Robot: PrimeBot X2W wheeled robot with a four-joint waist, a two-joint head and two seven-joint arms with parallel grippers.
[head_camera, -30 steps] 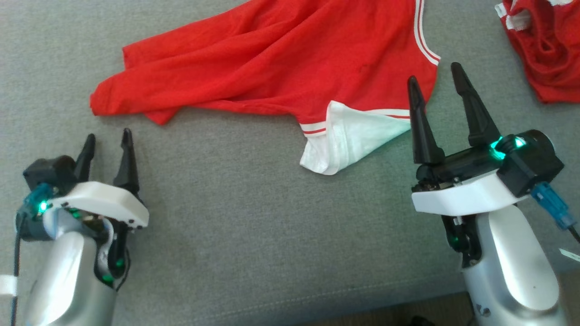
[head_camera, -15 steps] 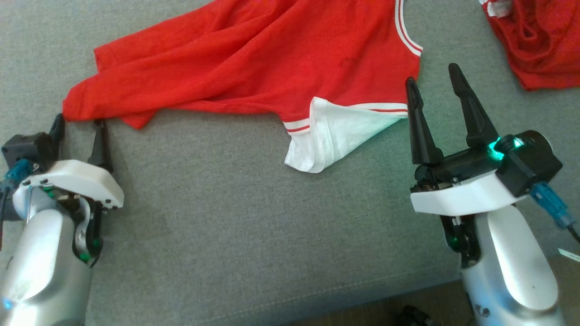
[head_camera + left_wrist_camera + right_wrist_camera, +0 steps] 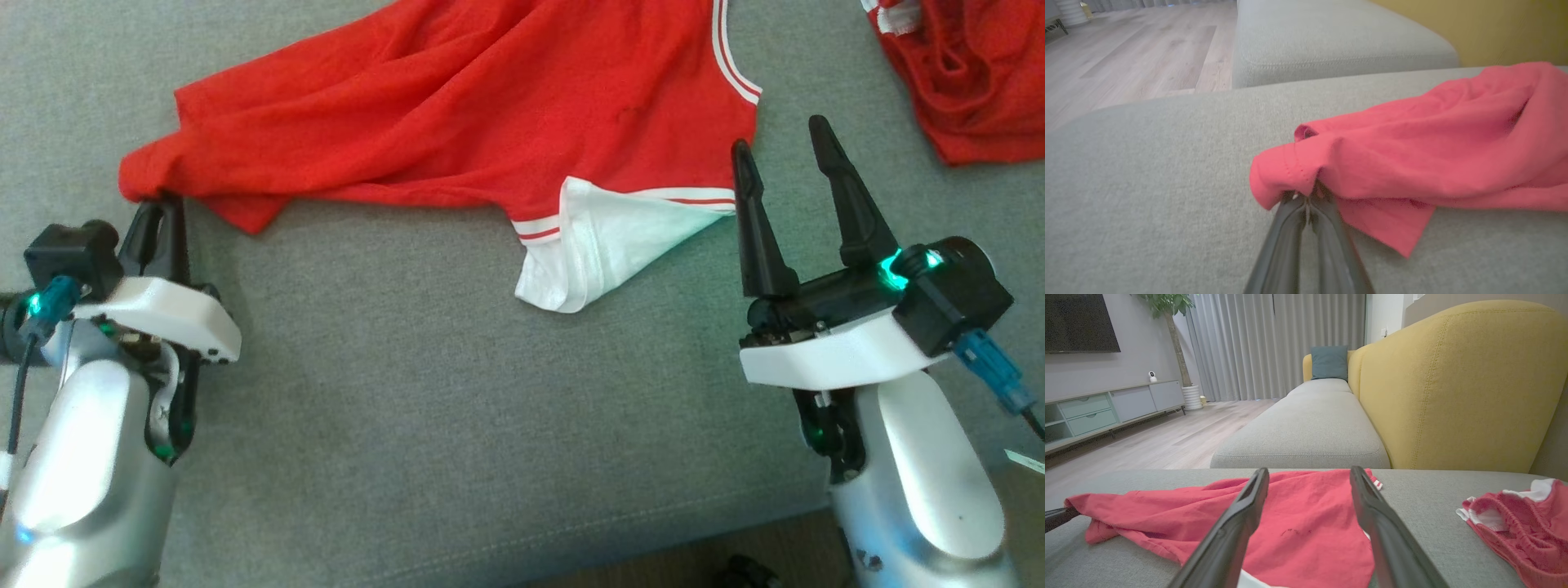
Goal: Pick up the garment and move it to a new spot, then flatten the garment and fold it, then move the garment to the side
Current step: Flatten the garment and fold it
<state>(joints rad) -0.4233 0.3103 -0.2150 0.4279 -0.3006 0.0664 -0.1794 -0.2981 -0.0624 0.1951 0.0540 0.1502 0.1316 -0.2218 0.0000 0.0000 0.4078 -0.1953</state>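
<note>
Gripping only the bunched left corner of the red garment (image 3: pixel 457 122), which lies spread on the grey sofa cushion (image 3: pixel 408 392), the left gripper (image 3: pixel 161 206) has its jaws clenched on a thin fold; a lift from this one pinch may slip or bunch the cloth. The right gripper (image 3: pixel 780 135) hovers beside the white-lined hem (image 3: pixel 588 245), jaws released and empty; lifting before it closes would hang the garment lopsided. A second red garment (image 3: pixel 963 90) at far right could snag.

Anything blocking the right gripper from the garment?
Nothing visible. The right gripper is open at the striped edge of the red garment; the second garment lies apart. The left gripper grips a corner.
</note>
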